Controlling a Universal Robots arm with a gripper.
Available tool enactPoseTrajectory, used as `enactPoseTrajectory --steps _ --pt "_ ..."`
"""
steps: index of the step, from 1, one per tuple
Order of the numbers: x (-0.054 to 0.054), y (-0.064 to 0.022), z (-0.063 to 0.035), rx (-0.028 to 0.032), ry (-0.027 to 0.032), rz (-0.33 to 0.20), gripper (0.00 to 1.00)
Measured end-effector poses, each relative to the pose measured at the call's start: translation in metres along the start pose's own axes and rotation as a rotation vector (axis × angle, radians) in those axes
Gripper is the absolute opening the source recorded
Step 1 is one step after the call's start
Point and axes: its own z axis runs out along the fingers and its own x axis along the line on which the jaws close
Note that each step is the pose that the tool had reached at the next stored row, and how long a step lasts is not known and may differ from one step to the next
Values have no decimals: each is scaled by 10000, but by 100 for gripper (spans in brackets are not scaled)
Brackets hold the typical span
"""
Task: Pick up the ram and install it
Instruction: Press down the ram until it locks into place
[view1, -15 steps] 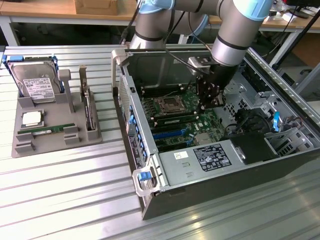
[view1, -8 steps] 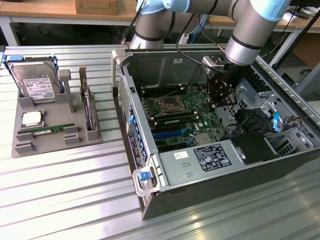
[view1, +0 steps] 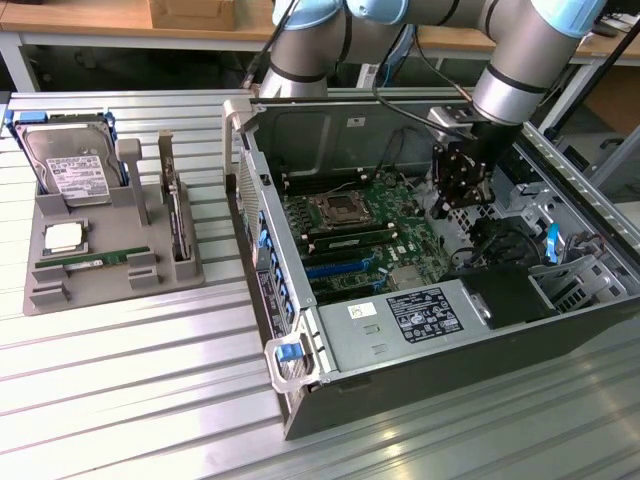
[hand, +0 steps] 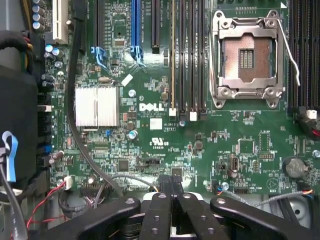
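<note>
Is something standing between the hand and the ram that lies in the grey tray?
Yes: the case wall and the upright card stand between the hand, inside the case, and the ram.

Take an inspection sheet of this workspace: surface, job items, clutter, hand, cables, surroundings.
Surface: ribbed metal table carrying a grey tray and an open computer case.
Job's things: one ram lies flat in the tray; a second stick appears seated in a motherboard slot.
Clutter: hard drive, processor and upright expansion card in the tray.
Grippers: hand over the motherboard inside the case, shut, holding nothing.
Cables: black cable crossing the board; red wires at its edge.
Surroundings: wooden workbench behind.
</note>
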Motion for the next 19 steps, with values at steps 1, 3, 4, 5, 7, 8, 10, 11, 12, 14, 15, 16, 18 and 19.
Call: enactPoseTrajectory --steps 1,3,4,5,7,8,10,11,12,14,15,16,18,19 --pt "1 -22 -17 0 0 0 11" --pt "5 -55 -90 -1 1 1 11" --pt "7 -53 -141 0 2 1 11" --pt "8 -52 -161 2 1 2 11" --pt "13 -43 -257 35 2 2 11" --pt "17 -37 -327 55 3 3 11" --pt "19 88 -359 149 0 8 11" --pt "20 139 -366 188 0 11 11" --pt "21 185 -373 232 1 13 11" --pt "21 309 -372 320 -1 18 11" --pt "22 379 -368 356 -1 21 11" --pt "22 411 -367 373 -1 21 11" --pt "22 436 -365 389 -1 21 11" --pt "22 436 -365 389 -1 21 11"
